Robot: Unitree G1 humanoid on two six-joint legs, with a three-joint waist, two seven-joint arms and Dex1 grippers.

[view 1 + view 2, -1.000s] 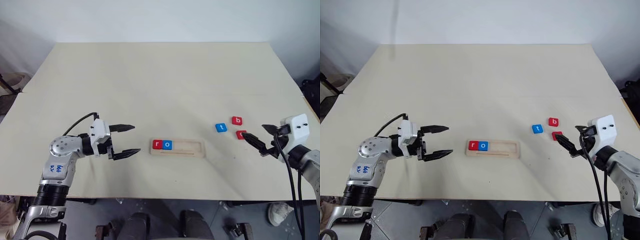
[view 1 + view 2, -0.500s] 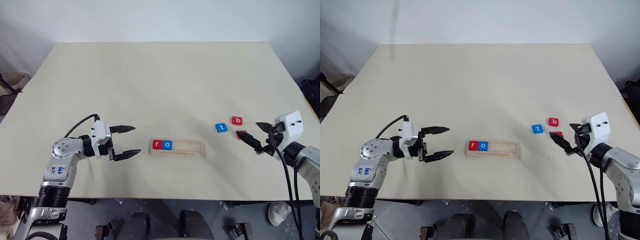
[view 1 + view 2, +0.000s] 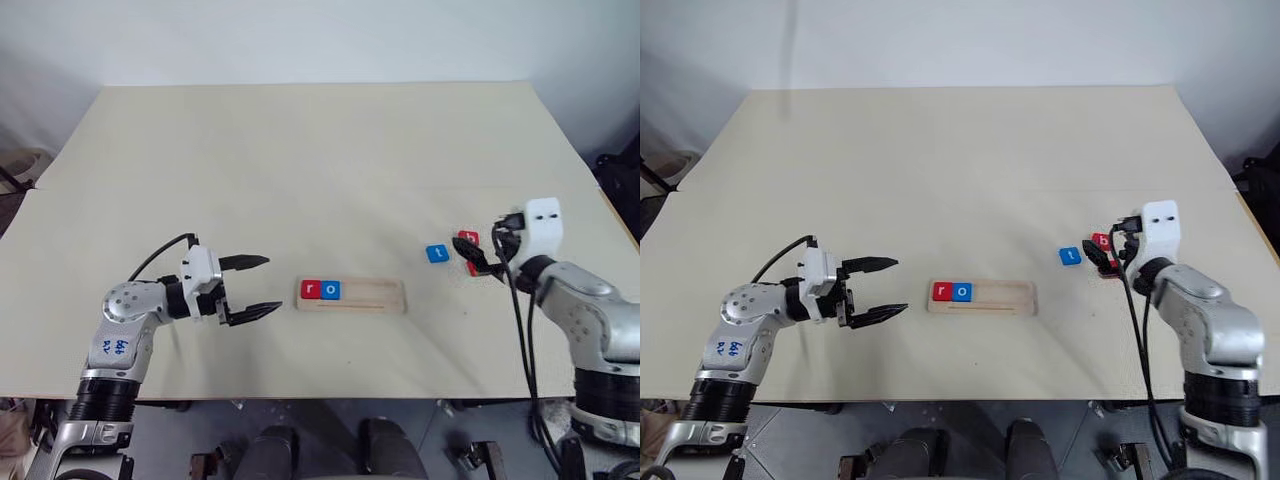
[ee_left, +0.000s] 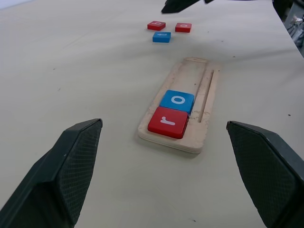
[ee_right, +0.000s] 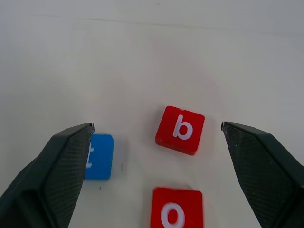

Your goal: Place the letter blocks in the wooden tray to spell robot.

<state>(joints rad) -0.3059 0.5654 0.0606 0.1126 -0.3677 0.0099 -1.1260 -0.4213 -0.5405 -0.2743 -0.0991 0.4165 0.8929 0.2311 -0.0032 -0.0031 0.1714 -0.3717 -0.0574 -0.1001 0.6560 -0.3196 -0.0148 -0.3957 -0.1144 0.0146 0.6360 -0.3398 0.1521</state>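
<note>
Right wrist view: red b block (image 5: 180,130) lies centred between wide-open right gripper (image 5: 156,178) fingers; t at 9 o'clock, o at 6.
Handling: probably light, stiff; pinch opposite edges.
Tray (image 3: 351,294): holds r, o.
Left gripper (image 3: 252,287): spread, empty.

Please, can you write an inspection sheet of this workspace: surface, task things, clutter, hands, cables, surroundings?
Surface: pale beige table, flat.
Job's things: long pale-wood tray holds red r block and blue o block at its left end; the rest of the slot is free. Blue t block, red b block and red o block lie loose on the table near the right hand.
Clutter: nothing seen.
Hands: left hand open, left of the tray; right hand open, above the loose blocks.
Cables: black cable along the right arm.
Surroundings: white wall behind.
</note>
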